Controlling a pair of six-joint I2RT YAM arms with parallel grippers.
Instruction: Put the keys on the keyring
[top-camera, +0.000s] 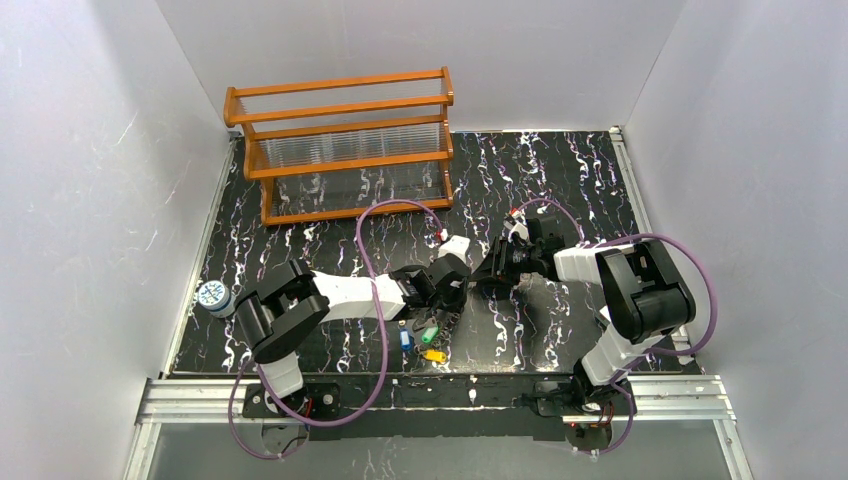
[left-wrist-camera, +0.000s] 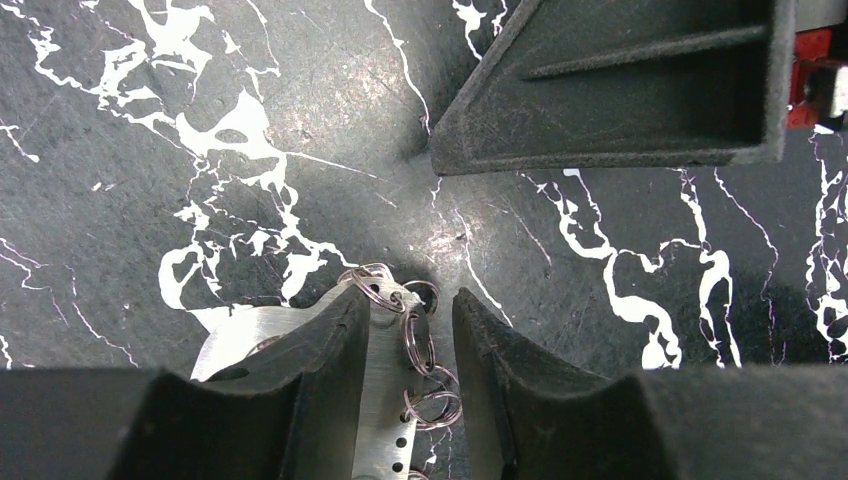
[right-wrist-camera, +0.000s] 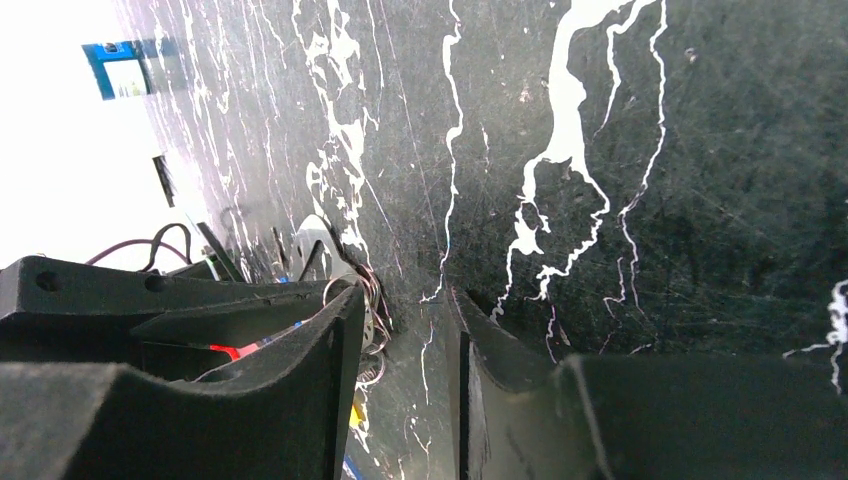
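The keyring shows as small silvery rings (left-wrist-camera: 420, 345) linked along a flat metal tag (left-wrist-camera: 385, 390) with a row of holes. It lies on the black marbled table between the fingers of my left gripper (left-wrist-camera: 410, 295), close against the left finger, with a gap to the right one. That gripper (top-camera: 452, 295) is open. Blue (top-camera: 405, 338), green (top-camera: 428, 333) and yellow (top-camera: 433, 354) keys lie just in front of it. My right gripper (right-wrist-camera: 405, 295) stands open over bare table, and the rings (right-wrist-camera: 372, 300) sit just outside its left finger. In the top view the right gripper (top-camera: 490, 283) faces the left one.
An orange wooden rack (top-camera: 345, 140) of clear plates stands at the back left. A small white and blue round object (top-camera: 212, 296) sits at the table's left edge. Purple cables (top-camera: 372, 270) arch over both arms. White walls close in three sides.
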